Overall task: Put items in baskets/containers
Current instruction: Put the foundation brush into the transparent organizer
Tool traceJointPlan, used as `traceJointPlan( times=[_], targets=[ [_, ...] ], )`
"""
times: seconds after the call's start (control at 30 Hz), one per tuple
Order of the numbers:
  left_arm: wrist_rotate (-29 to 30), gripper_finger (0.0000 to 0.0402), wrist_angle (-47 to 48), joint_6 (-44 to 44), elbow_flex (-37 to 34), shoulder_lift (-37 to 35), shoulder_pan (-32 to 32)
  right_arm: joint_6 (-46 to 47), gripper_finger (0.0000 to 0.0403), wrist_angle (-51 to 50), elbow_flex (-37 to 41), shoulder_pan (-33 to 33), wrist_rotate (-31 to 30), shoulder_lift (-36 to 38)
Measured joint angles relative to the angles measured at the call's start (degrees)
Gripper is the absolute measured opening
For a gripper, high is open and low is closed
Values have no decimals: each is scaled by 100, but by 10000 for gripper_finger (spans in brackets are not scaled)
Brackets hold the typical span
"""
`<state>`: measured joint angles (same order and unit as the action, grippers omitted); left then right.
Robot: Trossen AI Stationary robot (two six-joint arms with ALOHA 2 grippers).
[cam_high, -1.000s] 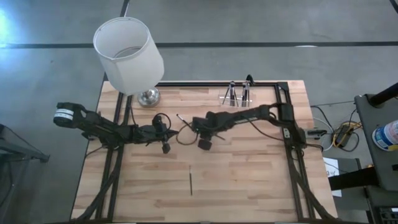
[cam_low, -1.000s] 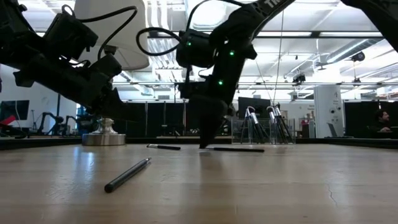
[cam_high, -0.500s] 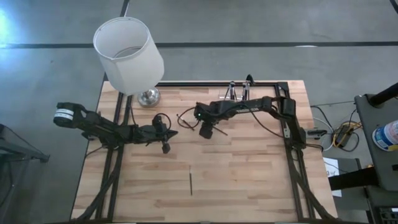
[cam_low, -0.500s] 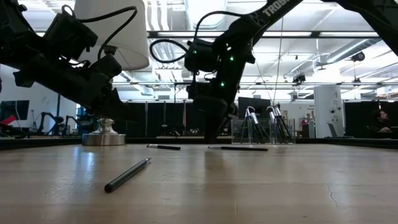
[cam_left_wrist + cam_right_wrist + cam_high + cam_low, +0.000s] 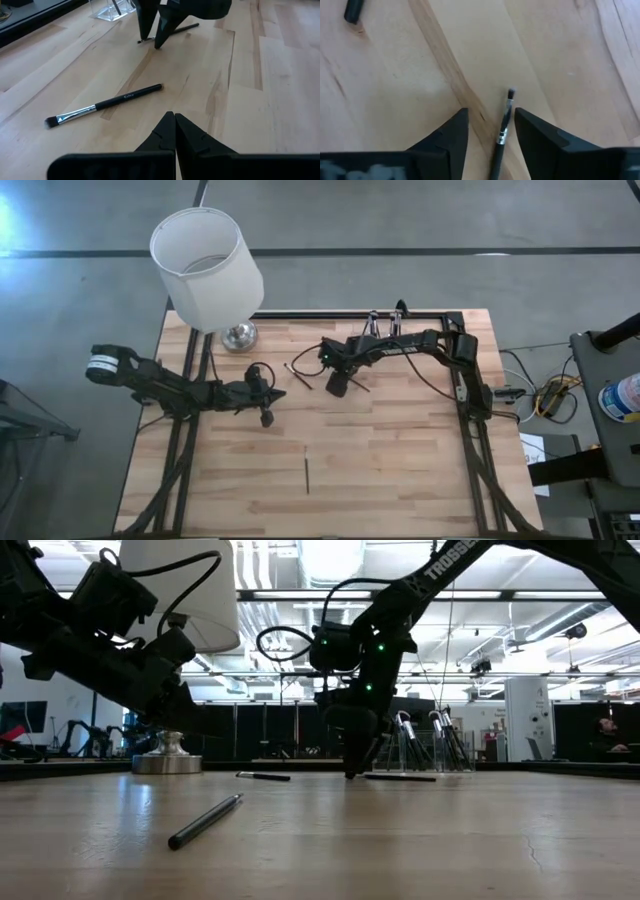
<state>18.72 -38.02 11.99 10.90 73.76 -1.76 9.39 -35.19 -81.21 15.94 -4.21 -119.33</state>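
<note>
Several slim dark brushes lie flat on the wooden table. One brush (image 5: 503, 127) lies between the open fingers of my right gripper (image 5: 337, 386), which points down at it; the fingers stand on either side and I see no touch. A second brush (image 5: 105, 105) lies in front of my left gripper (image 5: 174, 122), which is shut with nothing in it, left of centre. A third brush (image 5: 306, 470) lies toward the near edge. The clear container (image 5: 383, 332) stands at the far edge with several brushes upright in it.
A white lamp (image 5: 205, 265) with a metal foot (image 5: 238, 335) stands at the far left corner. Dark cables loop around both wrists. Bare wood spreads across the near half of the table (image 5: 400, 480).
My right gripper has moved toward the table's far edge and a little to the right, coming over the brush near the container, and its fingers have spread wider. That brush has shifted a little to the right and toward the far edge; the other brushes and my left gripper have stayed where they were.
</note>
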Motion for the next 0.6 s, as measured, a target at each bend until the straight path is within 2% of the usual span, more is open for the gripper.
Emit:
traceJointPlan(
  times=[0.17, 0.47, 0.6],
  targets=[
    [0, 0, -2, 0, 0, 0, 0, -27, 123, 43, 48, -4, 3, 7],
    [-1, 0, -4, 1, 0, 0, 0, -42, 32, 40, 84, -7, -10, 9],
    [-2, 0, -6, 0, 0, 0, 0, -77, 13, 70, 90, -7, -77, 29]
  ],
)
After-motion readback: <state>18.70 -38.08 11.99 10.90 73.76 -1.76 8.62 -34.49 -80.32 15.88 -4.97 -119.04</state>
